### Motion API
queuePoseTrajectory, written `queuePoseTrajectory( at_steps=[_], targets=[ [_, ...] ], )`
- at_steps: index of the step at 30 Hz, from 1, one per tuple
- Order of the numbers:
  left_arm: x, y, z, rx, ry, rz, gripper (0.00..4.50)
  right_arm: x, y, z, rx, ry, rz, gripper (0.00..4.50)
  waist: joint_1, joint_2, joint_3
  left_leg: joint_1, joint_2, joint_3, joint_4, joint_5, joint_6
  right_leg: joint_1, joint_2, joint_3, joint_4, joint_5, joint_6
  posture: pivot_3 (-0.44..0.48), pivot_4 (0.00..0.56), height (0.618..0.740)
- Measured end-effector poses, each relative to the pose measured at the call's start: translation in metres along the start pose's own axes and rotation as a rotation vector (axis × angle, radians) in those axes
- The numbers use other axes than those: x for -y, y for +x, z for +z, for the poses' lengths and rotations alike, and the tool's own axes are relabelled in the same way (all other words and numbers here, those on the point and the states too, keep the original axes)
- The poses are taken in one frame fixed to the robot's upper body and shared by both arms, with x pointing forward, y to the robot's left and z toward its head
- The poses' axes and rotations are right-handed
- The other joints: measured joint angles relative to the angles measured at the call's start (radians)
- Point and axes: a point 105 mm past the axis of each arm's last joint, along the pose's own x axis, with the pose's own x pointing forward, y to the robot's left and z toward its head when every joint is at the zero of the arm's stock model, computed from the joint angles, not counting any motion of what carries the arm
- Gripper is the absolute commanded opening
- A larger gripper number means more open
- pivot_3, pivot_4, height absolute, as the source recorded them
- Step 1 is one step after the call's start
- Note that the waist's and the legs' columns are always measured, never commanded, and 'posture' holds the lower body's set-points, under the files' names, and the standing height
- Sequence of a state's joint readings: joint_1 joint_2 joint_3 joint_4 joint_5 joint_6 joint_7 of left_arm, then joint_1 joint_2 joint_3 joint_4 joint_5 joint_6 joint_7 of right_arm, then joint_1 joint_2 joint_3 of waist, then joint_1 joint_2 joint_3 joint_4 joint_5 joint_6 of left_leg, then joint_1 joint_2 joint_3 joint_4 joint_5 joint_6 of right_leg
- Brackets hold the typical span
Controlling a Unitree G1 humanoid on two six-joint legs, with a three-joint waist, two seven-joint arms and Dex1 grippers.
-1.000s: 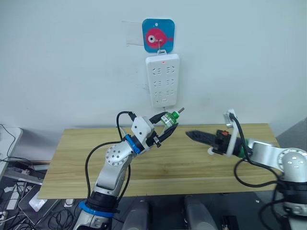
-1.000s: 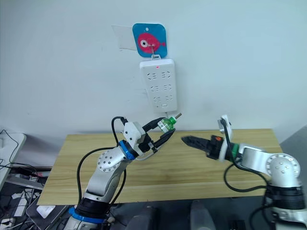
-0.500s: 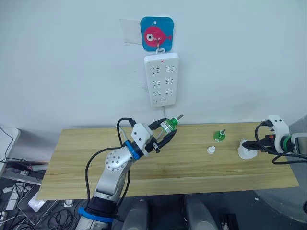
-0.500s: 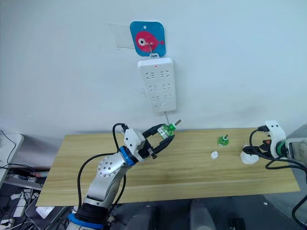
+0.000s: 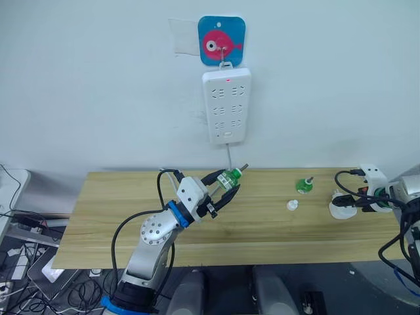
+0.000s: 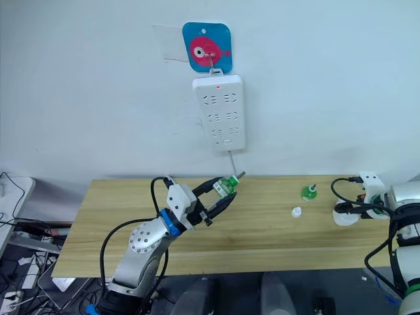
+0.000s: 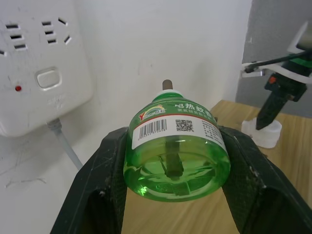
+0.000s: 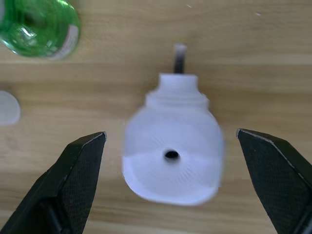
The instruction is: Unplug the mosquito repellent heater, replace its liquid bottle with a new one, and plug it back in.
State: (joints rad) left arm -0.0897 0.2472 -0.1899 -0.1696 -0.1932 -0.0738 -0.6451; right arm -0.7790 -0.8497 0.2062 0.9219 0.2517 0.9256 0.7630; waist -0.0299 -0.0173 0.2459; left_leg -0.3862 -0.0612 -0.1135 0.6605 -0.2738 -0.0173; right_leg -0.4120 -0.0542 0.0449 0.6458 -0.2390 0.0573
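Observation:
My left gripper [image 5: 226, 182] is shut on a green liquid bottle [image 5: 229, 177], held tilted above the table's middle, wick end toward the wall. In the left wrist view the bottle [image 7: 178, 156] sits between both fingers [image 7: 105, 195]. The mosquito repellent heater [image 5: 340, 209], white and rounded, lies on the table at the far right. My right gripper [image 8: 170, 132] is open, one finger [image 8: 73, 180] on each side of the heater [image 8: 173, 156], apart from it. A second green bottle [image 5: 302, 186] stands left of the heater.
A white power strip [image 5: 226, 105] hangs on the wall under a blue fish hook plate [image 5: 221, 41], its cord running down onto the wooden table [image 5: 262, 226]. A small white cap [image 5: 291, 205] lies to the left of and in front of the second bottle.
My right arm has swung from the table's middle out to the far right and now straddles the heater. The left gripper keeps the bottle in about the same place. The camera has shifted.

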Motion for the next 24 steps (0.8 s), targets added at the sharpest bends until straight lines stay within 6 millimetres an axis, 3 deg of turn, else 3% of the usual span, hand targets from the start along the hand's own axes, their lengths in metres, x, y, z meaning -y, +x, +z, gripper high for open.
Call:
queuePoseTrajectory(
  at_steps=[18,22,24],
  targets=[
    [0.000,-0.004,0.003,-0.030,0.017,-0.017,2.23,0.007,0.012,-0.013,-0.044,-0.025,-0.024,4.49,0.001,0.000,0.023,-0.003,0.000,0.000,0.000,0.000,0.000,-0.003,-0.001,0.000,0.000,0.000,0.000,0.033,0.297,0.740],
    [-0.002,-0.005,0.003,-0.035,0.027,-0.020,2.23,0.007,0.013,-0.011,-0.030,-0.023,-0.019,3.21,0.001,0.000,0.023,-0.007,-0.001,0.000,0.000,0.000,0.000,-0.007,-0.001,0.000,0.001,0.000,0.000,0.033,0.298,0.740],
    [-0.003,-0.005,0.003,-0.039,0.032,-0.022,2.23,0.008,0.012,-0.010,-0.025,-0.025,-0.019,3.00,0.000,0.000,0.023,-0.010,0.000,0.000,0.001,0.000,0.000,-0.009,-0.001,0.000,0.002,0.001,-0.001,0.026,0.294,0.740]
  ],
)
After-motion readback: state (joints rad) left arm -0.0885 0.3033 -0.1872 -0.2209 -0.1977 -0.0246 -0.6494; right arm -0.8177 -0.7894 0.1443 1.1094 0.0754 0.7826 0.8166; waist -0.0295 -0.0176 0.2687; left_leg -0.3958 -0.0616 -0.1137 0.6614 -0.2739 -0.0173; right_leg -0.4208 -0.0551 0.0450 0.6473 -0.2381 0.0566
